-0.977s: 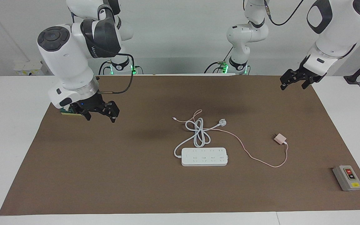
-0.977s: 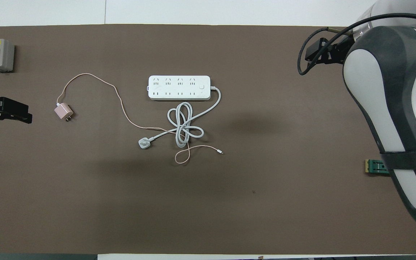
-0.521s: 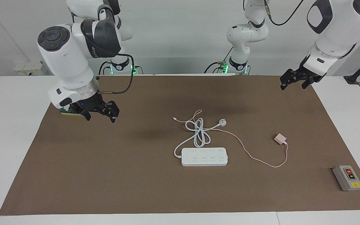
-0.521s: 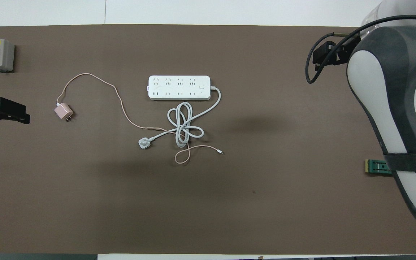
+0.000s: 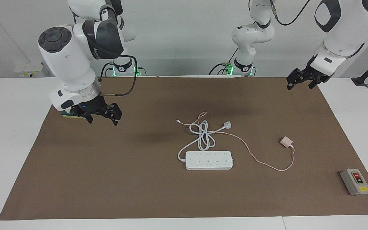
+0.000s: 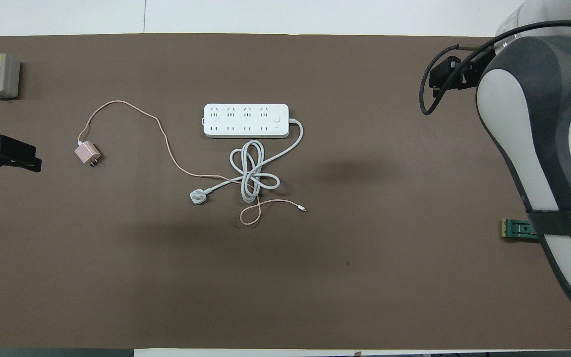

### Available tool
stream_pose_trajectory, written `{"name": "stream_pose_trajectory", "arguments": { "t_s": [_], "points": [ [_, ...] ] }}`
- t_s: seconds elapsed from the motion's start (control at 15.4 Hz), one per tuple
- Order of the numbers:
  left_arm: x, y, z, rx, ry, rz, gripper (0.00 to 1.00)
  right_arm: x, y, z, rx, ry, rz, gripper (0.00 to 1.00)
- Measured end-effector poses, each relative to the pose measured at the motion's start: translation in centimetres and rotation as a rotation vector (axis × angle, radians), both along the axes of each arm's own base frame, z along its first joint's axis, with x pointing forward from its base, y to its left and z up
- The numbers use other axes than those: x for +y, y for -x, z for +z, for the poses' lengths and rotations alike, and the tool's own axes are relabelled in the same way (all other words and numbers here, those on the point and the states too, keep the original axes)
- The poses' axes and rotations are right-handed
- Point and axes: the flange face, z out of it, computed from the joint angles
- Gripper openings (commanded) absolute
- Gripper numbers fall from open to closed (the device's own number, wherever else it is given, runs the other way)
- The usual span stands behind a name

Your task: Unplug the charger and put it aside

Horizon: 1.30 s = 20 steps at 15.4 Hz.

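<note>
one charger [image 5: 286, 141], one power strip [image 5: 209, 160]

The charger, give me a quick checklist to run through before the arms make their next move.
1. Charger out of the power strip: ok, it lies on the mat toward the left arm's end.
2. Charger apart from the strip: ok, clear gap.
3. Charger cable free: not ok, it runs in among the strip's coiled white cord.
4. Left end effector holding nothing: ok, raised over the mat's edge.
5. Right end effector holding nothing: ok, raised over the mat at the right arm's end.
6. Switch box out of the way: ok, at the mat's corner.
</note>
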Motion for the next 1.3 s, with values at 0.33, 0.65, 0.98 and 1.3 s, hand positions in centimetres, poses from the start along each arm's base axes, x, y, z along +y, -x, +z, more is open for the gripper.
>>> {"name": "stream_pose_trajectory", "arguments": {
  "t_s": [0.33, 0.65, 0.98, 1.3],
  "points": [
    [0.0, 0.0, 0.0, 0.0, 0.0, 0.0, 1.0, -2.7, 1.4, 2.6, -0.003, 0.048, 0.156, 1.0],
    [0.0, 0.0, 0.0, 0.0, 0.0, 0.0, 1.0, -6.7, 6.8, 8.9, -0.041, 0.042, 0.217, 1.0],
    [0.0, 0.0, 0.0, 0.0, 0.0, 0.0, 1.0, -6.0, 6.6, 7.3, -0.008, 0.039, 0.229, 1.0],
    [0.0, 0.0, 0.0, 0.0, 0.0, 0.0, 1.0, -6.4, 8.7, 6.8, 0.126, 0.027, 0.232, 1.0]
  ]
}}
